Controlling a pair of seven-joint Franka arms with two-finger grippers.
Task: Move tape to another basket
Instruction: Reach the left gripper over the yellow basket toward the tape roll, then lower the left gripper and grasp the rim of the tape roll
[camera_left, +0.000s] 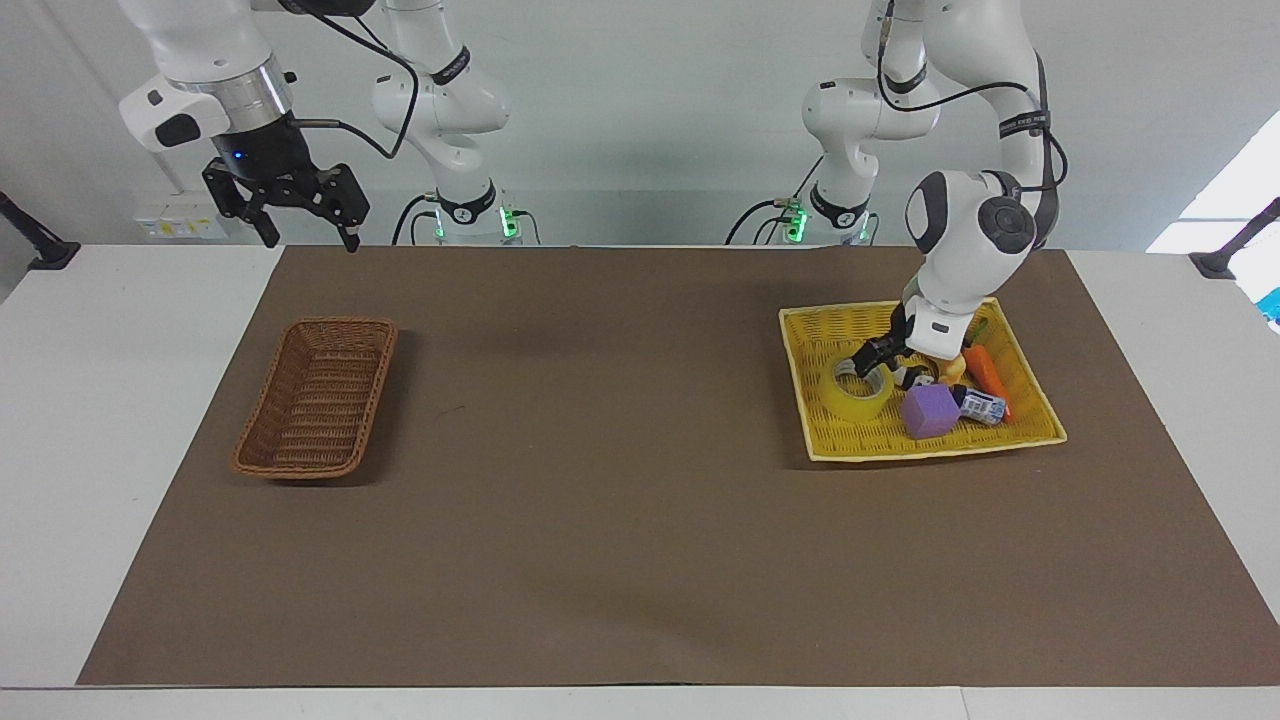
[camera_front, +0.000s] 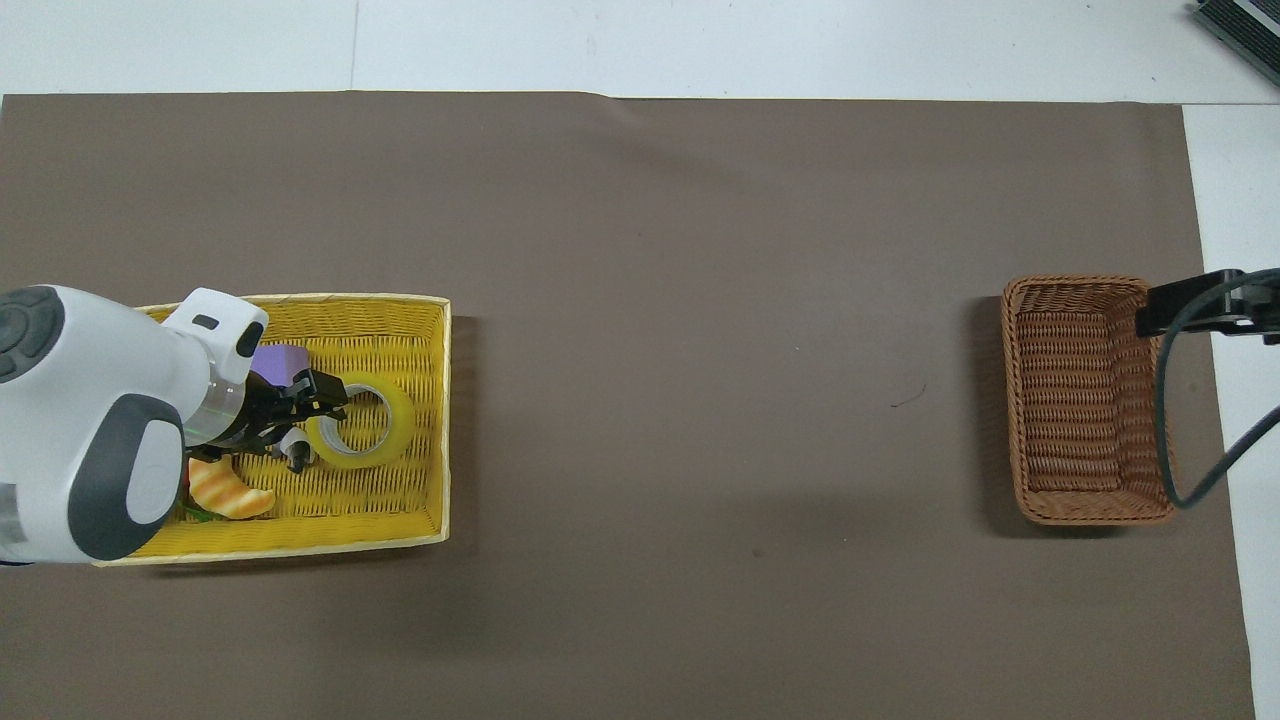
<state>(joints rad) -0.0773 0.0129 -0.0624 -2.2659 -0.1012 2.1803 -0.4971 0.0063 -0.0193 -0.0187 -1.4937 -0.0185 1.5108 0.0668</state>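
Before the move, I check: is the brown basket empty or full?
Empty: the brown basket shows only bare woven floor in both views.

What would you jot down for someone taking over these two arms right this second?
Left gripper: down in the yellow basket, at the rim of the tape; no firm grasp visible.
Right gripper: open, waiting in the air near the robots, at its own end of the table.
Tape: lying flat in the yellow basket beside the purple cube, not lifted.
Brown basket: at the right arm's end, nothing in it.
Under way: the approach. Left: grip, lift, carry, release into the brown basket.
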